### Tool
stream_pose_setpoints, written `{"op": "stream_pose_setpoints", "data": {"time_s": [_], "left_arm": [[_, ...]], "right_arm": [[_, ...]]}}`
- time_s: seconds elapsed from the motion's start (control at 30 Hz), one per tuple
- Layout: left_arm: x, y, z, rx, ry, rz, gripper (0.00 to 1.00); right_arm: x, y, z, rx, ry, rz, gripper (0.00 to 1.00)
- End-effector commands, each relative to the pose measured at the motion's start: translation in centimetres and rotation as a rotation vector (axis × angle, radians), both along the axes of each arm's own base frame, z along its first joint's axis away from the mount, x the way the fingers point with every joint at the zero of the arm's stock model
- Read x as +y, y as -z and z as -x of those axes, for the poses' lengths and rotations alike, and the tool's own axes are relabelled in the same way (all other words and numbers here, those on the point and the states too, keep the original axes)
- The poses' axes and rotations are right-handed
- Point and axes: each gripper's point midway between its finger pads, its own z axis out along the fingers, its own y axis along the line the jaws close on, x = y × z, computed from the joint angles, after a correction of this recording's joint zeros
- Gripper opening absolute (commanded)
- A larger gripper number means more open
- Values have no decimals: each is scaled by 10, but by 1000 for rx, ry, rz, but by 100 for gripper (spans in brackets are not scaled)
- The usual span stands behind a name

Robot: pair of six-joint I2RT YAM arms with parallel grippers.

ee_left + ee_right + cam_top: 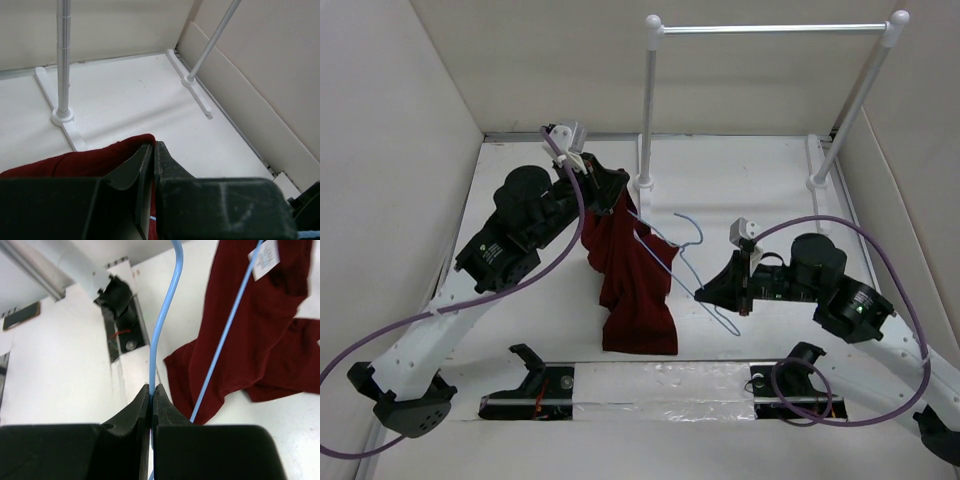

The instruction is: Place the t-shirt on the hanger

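The maroon t-shirt (pixel 632 285) hangs from my left gripper (pixel 617 184), which is shut on its upper edge and holds it above the table; its lower end rests on the table. In the left wrist view the cloth (pixel 75 160) is pinched between the shut jaws of my left gripper (pixel 153 146). My right gripper (pixel 703 292) is shut on the wire of the light-blue hanger (pixel 672 255), held tilted in the air with one end inside the shirt. In the right wrist view my right gripper (pixel 151 388) clamps the hanger wire (pixel 165 315) beside the t-shirt (pixel 260 335) with its white tag (pixel 264 257).
A tall white rack (pixel 772 30) with a metal rail stands at the back right, its feet on the table (pixel 740 180). White walls enclose the left, back and right. Black mounts (pixel 540 380) sit in a slot at the near edge.
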Motion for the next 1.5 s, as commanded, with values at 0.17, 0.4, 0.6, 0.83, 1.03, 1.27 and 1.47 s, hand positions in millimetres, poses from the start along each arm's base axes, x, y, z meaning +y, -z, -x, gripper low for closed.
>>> {"op": "stream_pose_setpoints", "data": {"time_s": [0.17,0.4,0.6,0.83,1.03,1.27,1.47], "left_arm": [[-14,-16,9,-21,97,-21,0],[-41,-12,30,-21,297,-27,0],[-40,-24,56,-58,400,8,0],[-31,-18,63,-66,378,58,0],[-44,-2,69,-33,459,49,0],[-54,-2,76,-30,540,42,0],[-42,-1,77,-36,490,37,0]], "right_arm": [[-3,-57,23,-104,-75,-128,0],[45,-50,-16,-92,-151,-154,0],[38,-63,-57,-182,-90,-281,0],[21,-88,-68,-268,-20,-420,0],[48,-97,-73,-243,-93,-440,0],[74,-99,-94,-211,-41,-559,0],[67,-115,-114,-241,97,-666,0]]}}
